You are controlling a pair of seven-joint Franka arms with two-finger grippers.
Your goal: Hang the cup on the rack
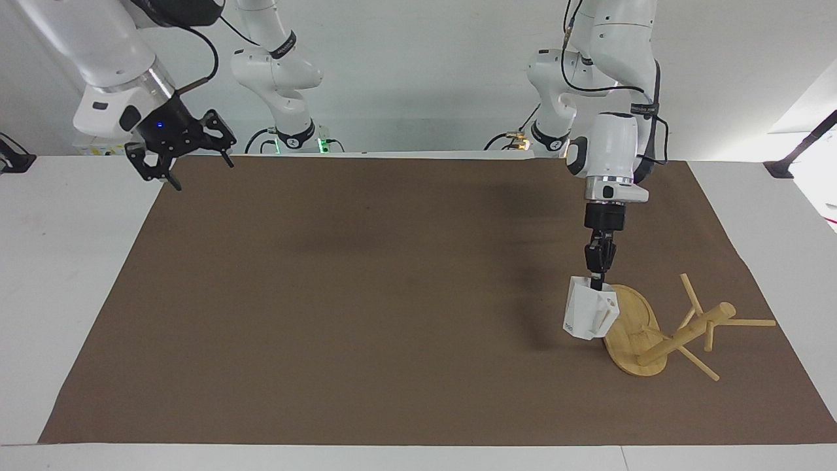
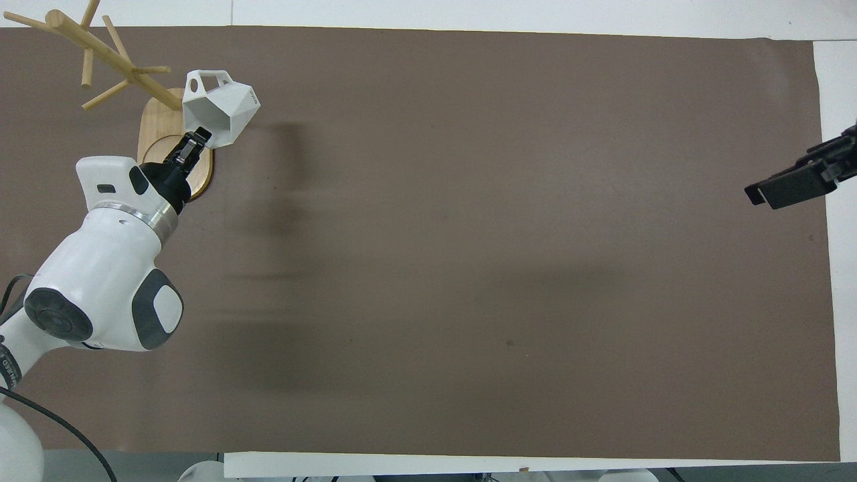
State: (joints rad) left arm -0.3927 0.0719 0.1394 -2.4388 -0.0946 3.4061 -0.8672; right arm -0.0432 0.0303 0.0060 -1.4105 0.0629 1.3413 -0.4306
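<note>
The white faceted cup hangs by its rim from my left gripper, which is shut on it. The cup is in the air, near the edge of the rack's oval base. The bamboo rack stands upright at the left arm's end of the table, its post pointing up. In the overhead view the cup overlaps the rack's base, with the left gripper at its rim. My right gripper is open and empty, raised high over the mat's corner at the right arm's end.
A brown mat covers most of the white table. In the overhead view only the tip of the right gripper shows at the frame's edge. The rack's pegs reach to the mat's border.
</note>
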